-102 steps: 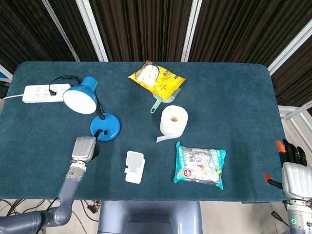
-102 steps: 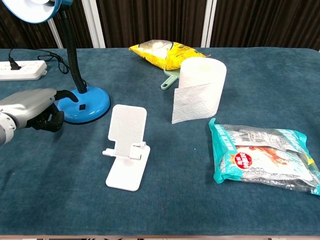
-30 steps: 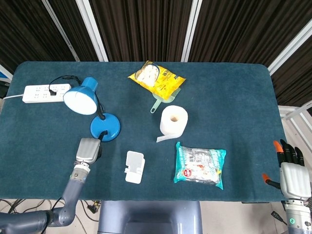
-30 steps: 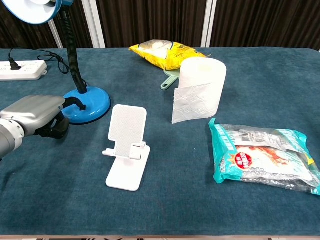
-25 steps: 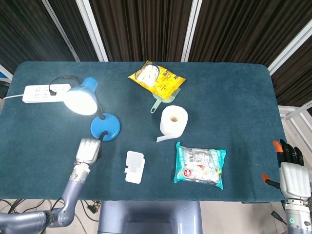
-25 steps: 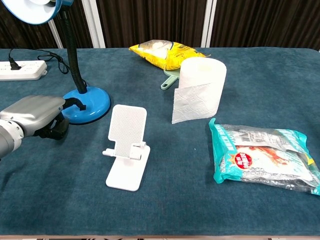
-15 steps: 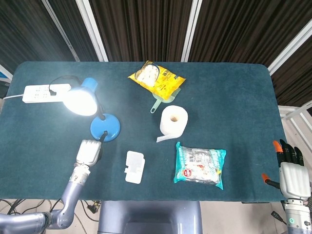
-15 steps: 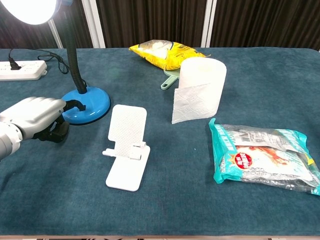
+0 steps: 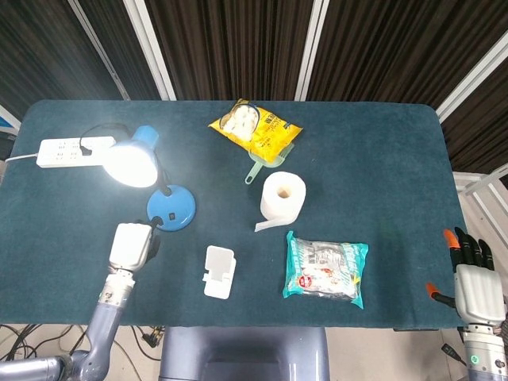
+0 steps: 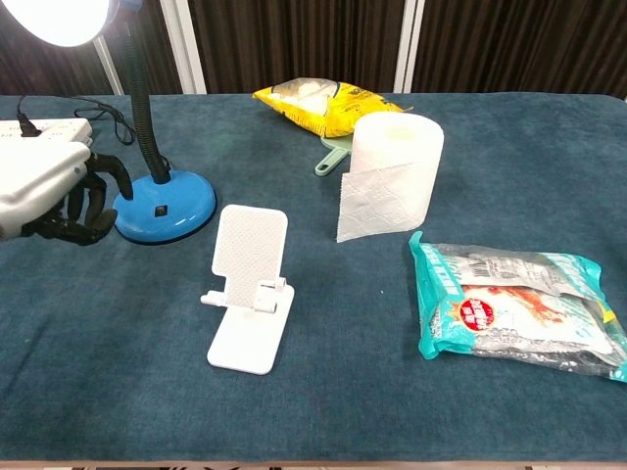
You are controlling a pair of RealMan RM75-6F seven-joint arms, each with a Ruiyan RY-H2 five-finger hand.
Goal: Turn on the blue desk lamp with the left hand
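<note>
The blue desk lamp stands at the left of the table, its round base (image 9: 171, 209) (image 10: 167, 208) under a black gooseneck. Its shade (image 9: 131, 163) (image 10: 59, 18) glows bright white. My left hand (image 9: 131, 244) (image 10: 54, 191) hovers just left of and in front of the base, apart from it, with the fingers curled in and holding nothing. My right hand (image 9: 476, 282) hangs off the table's front right corner with fingers straight and apart, empty; the chest view does not show it.
A white power strip (image 9: 70, 151) lies at the far left with the lamp's cord plugged in. A white phone stand (image 9: 218, 271) (image 10: 250, 289) sits right of my left hand. Further right are a paper roll (image 9: 282, 197), a yellow snack bag (image 9: 255, 129) and a teal packet (image 9: 325, 268).
The lamp's shade went from unlit to brightly lit. My left hand has since pulled back leftward off the base. The right hand has not moved.
</note>
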